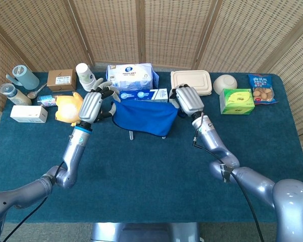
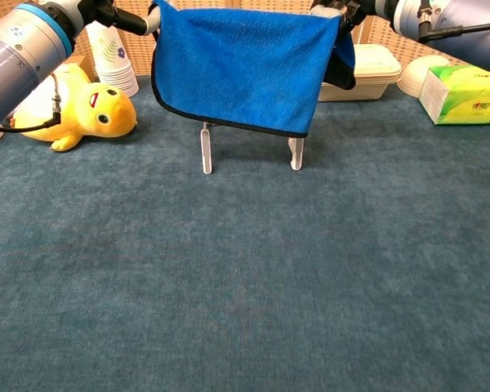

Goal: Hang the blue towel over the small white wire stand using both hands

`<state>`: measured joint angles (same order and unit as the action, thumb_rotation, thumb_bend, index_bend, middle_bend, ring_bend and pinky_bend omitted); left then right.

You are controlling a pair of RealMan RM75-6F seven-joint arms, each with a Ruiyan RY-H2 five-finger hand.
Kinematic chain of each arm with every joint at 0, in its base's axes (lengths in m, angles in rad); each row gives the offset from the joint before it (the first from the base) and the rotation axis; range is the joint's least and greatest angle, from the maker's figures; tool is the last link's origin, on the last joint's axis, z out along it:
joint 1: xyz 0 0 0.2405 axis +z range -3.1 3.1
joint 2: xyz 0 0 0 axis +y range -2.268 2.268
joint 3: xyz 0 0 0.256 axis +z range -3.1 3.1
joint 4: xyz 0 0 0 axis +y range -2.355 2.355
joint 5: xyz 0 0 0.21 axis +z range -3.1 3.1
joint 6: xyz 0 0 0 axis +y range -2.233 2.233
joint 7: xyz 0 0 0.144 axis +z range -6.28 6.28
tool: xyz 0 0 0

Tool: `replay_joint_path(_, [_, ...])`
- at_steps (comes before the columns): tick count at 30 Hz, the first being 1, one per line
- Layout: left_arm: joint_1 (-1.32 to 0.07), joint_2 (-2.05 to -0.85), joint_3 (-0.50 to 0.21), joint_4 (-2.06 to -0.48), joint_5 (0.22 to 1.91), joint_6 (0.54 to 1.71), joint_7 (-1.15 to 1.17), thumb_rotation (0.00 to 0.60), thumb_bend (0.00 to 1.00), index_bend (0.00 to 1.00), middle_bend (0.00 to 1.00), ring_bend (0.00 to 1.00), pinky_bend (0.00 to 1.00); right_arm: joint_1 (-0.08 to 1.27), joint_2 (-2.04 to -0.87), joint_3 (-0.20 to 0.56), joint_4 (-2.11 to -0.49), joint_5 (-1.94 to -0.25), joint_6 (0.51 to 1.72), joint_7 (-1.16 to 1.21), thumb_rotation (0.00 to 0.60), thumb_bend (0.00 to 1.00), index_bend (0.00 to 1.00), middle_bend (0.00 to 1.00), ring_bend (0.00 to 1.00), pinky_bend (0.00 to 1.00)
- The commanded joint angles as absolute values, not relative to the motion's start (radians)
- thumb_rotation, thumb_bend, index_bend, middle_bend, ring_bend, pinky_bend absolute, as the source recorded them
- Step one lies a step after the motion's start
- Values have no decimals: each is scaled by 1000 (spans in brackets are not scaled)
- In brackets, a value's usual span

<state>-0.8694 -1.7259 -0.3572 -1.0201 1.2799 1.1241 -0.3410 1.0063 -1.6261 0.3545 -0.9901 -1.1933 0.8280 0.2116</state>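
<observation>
The blue towel [image 2: 243, 65] is still held in the air above the small white wire stand [image 2: 206, 149], whose feet show below its hem near the back of the desk [image 1: 151, 171]. The left hand [image 1: 92, 105] and right hand [image 1: 188, 99] each pinch an upper corner in their fingers. What seems left is lowering the towel onto the stand, letting go and drawing back.

As for containers, the beige lidded lunch box [image 1: 191, 82] is shut, and the white bowl [image 1: 225, 82] lies upside down, contents unseen.
</observation>
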Motion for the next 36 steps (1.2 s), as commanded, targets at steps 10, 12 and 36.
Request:
replay_joint_path(10, [-855, -1718, -345, -1017, 1285, 1125, -343, 600, 591, 802, 392, 177, 19, 1014, -1606, 301, -962, -1247, 810, 140, 600, 169, 381, 206, 15, 119])
replay_joint_path(12, [-855, -1716, -346, -1019, 1286, 1126, -344, 600, 591, 790, 384, 165, 14, 1018, -1603, 285, -949, -1266, 811, 107, 600, 138, 252, 117, 0, 87])
replay_joint_path(36, [-831, -1523, -258, -1194, 1279, 961, -192, 600, 581, 0, 0, 0, 0, 1004, -1560, 271, -985, -1281, 846, 17, 600, 130, 133, 58, 0, 72])
